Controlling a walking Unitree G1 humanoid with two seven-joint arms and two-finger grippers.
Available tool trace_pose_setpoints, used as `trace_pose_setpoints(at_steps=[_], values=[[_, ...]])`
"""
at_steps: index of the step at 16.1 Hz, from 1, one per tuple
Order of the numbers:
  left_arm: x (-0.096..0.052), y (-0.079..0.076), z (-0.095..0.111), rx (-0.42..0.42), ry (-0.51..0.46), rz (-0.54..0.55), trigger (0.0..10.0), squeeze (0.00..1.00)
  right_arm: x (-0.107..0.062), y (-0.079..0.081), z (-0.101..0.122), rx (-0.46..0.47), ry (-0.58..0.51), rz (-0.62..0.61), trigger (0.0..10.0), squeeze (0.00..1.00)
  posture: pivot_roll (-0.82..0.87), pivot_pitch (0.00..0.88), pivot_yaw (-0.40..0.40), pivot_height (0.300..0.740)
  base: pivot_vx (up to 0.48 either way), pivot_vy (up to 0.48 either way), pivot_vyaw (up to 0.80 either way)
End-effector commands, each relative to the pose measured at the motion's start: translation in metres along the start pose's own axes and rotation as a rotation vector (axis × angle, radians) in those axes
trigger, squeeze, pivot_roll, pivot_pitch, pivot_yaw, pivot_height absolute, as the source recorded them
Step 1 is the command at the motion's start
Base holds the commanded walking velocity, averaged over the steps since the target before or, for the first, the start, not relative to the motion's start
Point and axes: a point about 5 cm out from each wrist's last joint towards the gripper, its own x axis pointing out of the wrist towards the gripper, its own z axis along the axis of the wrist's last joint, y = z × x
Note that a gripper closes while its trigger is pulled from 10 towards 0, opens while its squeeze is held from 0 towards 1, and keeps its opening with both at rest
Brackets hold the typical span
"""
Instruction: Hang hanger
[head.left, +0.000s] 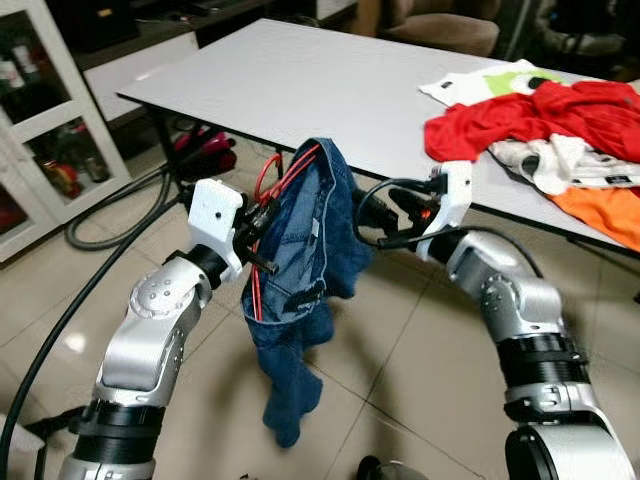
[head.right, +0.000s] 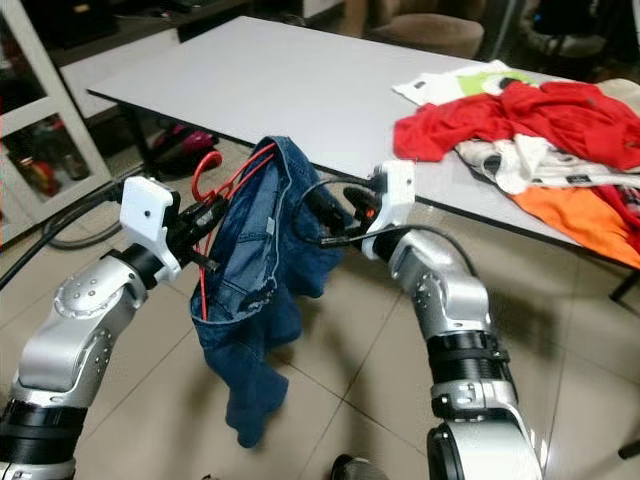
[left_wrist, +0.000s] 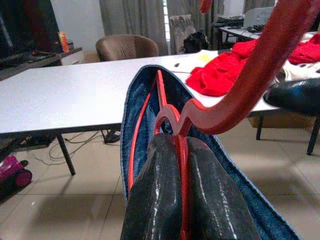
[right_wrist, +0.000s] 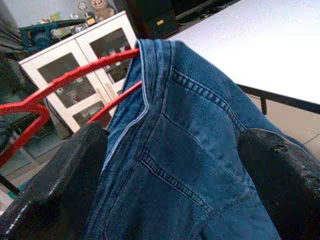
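Red hanger (head.left: 268, 215) held in air before bench (head.left: 330, 90), long axis roughly level, running from near robot away toward bench; hook end (head.left: 266, 172) points up beside left pincer. Blue jeans (head.left: 300, 290) draped over hanger, legs hanging toward tiled floor (head.left: 400, 350). Left pincer clenched on hanger near hook. Right pincer spread wide, fingers (right_wrist: 65, 185) on either side of denim, not closed. Red clothes pile (head.left: 540, 115) lies on bench, well apart.
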Motion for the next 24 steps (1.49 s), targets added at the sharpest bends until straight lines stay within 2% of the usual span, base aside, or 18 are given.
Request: trace_pose_setpoints(at_steps=[1, 5, 9, 13, 18, 20, 21, 22, 24], values=[[0.002, -0.003, 0.013, 0.008, -0.051, -0.009, 10.0, 0.0, 0.006, 0.001, 0.004, 0.001, -0.019, -0.026, 10.0, 0.0, 0.03, 0.032, 0.02, 0.74, 0.0, 0.0, 0.0], [0.004, -0.011, 0.014, 0.009, -0.054, -0.033, 10.0, 0.0, 0.019, 0.006, 0.0, -0.002, -0.026, -0.073, 10.0, 0.0, 0.04, 0.034, 0.023, 0.74, 0.0, 0.0, 0.0], [0.005, -0.018, 0.012, 0.005, -0.048, -0.052, 10.0, 0.0, 0.026, 0.01, 0.0, 0.005, -0.042, -0.082, 10.0, 0.0, 0.04, 0.041, 0.023, 0.74, 0.0, 0.0, 0.0], [0.005, -0.024, 0.014, -0.001, -0.056, -0.07, 10.0, 0.0, 0.028, 0.004, -0.002, -0.015, -0.037, -0.136, 10.0, 0.0, 0.04, 0.043, 0.021, 0.74, 0.0, 0.0, 0.0], [0.006, -0.029, 0.02, -0.01, -0.075, -0.094, 10.0, 0.0, 0.035, -0.005, 0.0, 0.003, -0.049, -0.214, 10.0, 0.0, 0.04, 0.043, 0.02, 0.74, 0.0, 0.0, 0.0], [0.005, -0.031, 0.021, -0.014, -0.077, -0.102, 10.0, 0.0, 0.037, -0.006, -0.001, 0.055, -0.05, -0.231, 10.0, 0.0, 0.04, 0.043, 0.019, 0.74, 0.0, 0.0, 0.0], [0.005, -0.033, 0.021, -0.016, -0.078, -0.107, 10.0, 0.0, 0.039, -0.006, -0.002, 0.08, -0.043, -0.238, 8.1, 0.0, 0.04, 0.043, 0.019, 0.74, 0.0, 0.0, 0.0], [0.005, -0.034, 0.022, -0.018, -0.078, -0.116, 10.0, 0.0, 0.041, -0.006, -0.005, 0.098, -0.03, -0.249, 0.0, 0.0, 0.04, 0.044, 0.02, 0.74, 0.0, 0.0, 0.0], [0.005, -0.037, 0.023, -0.018, -0.077, -0.131, 10.0, 0.0, 0.044, -0.005, -0.006, 0.1, -0.029, -0.244, 0.0, 0.0, 0.04, 0.045, 0.019, 0.74, 0.0, 0.0, 0.0]])
